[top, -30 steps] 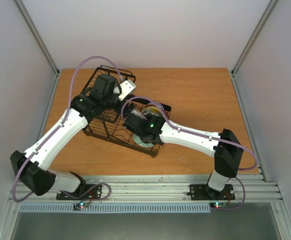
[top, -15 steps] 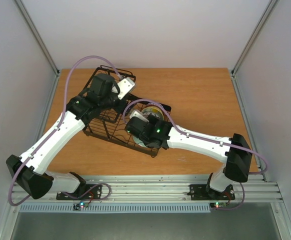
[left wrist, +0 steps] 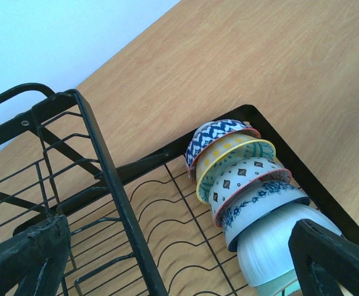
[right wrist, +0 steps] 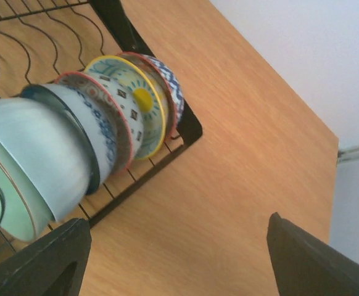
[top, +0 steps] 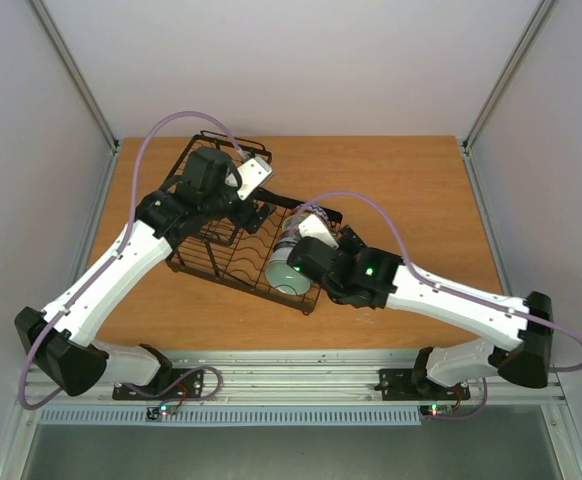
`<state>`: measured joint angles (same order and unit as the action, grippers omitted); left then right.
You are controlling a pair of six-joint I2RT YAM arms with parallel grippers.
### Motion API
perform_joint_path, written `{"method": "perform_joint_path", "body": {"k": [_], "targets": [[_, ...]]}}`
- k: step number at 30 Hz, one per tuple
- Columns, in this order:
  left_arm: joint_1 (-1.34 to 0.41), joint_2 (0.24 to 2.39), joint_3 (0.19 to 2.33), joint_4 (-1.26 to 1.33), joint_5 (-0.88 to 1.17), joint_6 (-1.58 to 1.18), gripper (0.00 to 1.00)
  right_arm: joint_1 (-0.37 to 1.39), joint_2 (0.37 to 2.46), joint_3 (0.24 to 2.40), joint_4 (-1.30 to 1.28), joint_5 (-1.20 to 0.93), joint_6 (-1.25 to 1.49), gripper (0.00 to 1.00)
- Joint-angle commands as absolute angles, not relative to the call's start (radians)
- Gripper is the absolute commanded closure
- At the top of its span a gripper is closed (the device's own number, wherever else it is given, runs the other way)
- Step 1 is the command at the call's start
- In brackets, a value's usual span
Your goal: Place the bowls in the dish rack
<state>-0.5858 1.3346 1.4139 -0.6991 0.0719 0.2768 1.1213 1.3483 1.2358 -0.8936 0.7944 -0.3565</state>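
Note:
The black wire dish rack (top: pixel 203 243) lies on the wooden table. Several bowls (top: pixel 283 268) stand on edge in a tight row at its right end. In the left wrist view the row runs from a blue-and-white patterned bowl (left wrist: pixel 219 135) through a yellow-rimmed one (left wrist: pixel 234 154), a red-rimmed one (left wrist: pixel 247 180) and a blue floral one (left wrist: pixel 263 205) to a plain white one (left wrist: pixel 278 246). A pale green bowl (right wrist: pixel 0 206) ends the row. My left gripper (left wrist: pixel 179 265) hangs open above the rack. My right gripper (right wrist: pixel 176 265) is open and holds nothing, over the table just beside the row.
The rack's raised basket section (left wrist: pixel 50 160) stands under my left wrist. Grey walls close in the table on three sides. The rack's corner (right wrist: pixel 189 126) lies close to my right fingers (right wrist: pixel 41 265).
My right gripper opened and drew back to the right, away from the bowls, and its arm swung out to the right. The left arm hardly moved.

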Motion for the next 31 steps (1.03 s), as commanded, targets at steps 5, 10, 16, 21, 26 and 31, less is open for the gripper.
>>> {"method": "perform_joint_path", "body": {"k": [5,10,16,21,26,31], "targets": [[-0.586,1.359,1.432,-0.658,0.035,0.269,0.03,1.103,1.138,1.17,-1.088,0.798,0.012,0.01],[-0.475,1.354,1.463,-0.682,0.139,0.206,0.02,0.894,1.039,1.151,-1.155,0.564,0.155,0.01],[-0.284,1.303,1.461,-0.698,0.234,0.146,0.03,0.771,1.042,1.134,-1.175,0.523,0.168,0.01],[-0.17,1.222,1.453,-0.715,0.237,0.163,0.03,0.771,1.095,1.147,-1.213,0.565,0.205,0.01],[-0.162,1.187,1.405,-0.762,0.241,0.208,0.03,0.771,1.034,1.101,-1.126,0.495,0.151,0.01],[-0.126,1.156,1.352,-0.783,0.278,0.211,0.03,0.771,0.964,1.07,-1.095,0.47,0.128,0.01]]}}
